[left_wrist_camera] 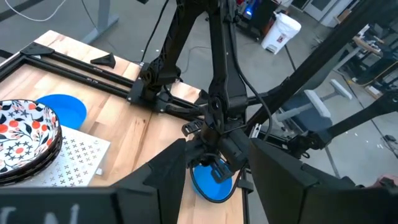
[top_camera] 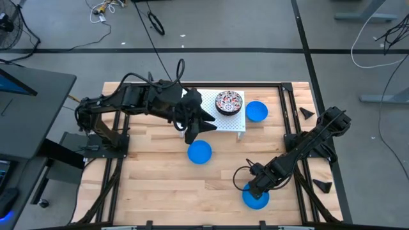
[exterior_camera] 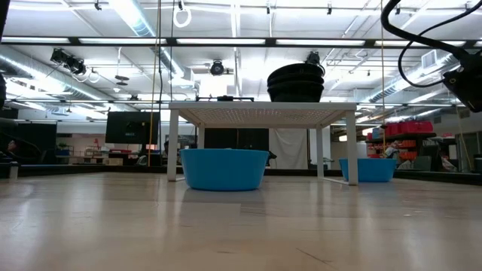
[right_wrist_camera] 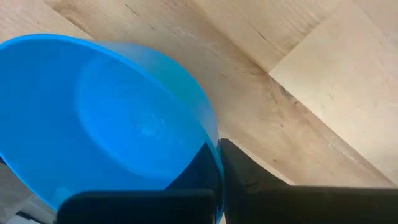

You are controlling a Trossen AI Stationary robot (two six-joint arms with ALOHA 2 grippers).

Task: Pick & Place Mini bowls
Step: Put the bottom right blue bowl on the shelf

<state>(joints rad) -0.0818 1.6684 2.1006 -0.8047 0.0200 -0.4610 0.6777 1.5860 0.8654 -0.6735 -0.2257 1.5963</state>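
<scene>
Several white bowls with a red-and-dark floral pattern [top_camera: 229, 102] stand stacked on the white perforated rack [top_camera: 220, 122]; in the low view the stack [exterior_camera: 296, 83] looks dark. One blue bowl [top_camera: 257, 111] sits on the table right of the rack, and another [top_camera: 200, 152] sits in front of it. A third blue bowl [top_camera: 255, 198] lies near the table's near edge, at my right gripper [top_camera: 254, 186]. My left gripper [top_camera: 197, 128] hovers open at the rack's left end, holding nothing. My right gripper [right_wrist_camera: 219, 174] has the blue bowl by its rim [right_wrist_camera: 214, 146], one finger inside the bowl [right_wrist_camera: 199, 167] and one outside [right_wrist_camera: 252, 177], the wall pinched between them. It comes from above, slanting down. Whether the bowl rests on the table I cannot tell.
Black frame rails [top_camera: 289, 121] run along the table's sides, and small black brackets [top_camera: 307, 113] lie at the right edge. Bare wood [top_camera: 153, 185] stretches across the near left. The right arm [left_wrist_camera: 217, 93] shows beyond the left gripper's fingers.
</scene>
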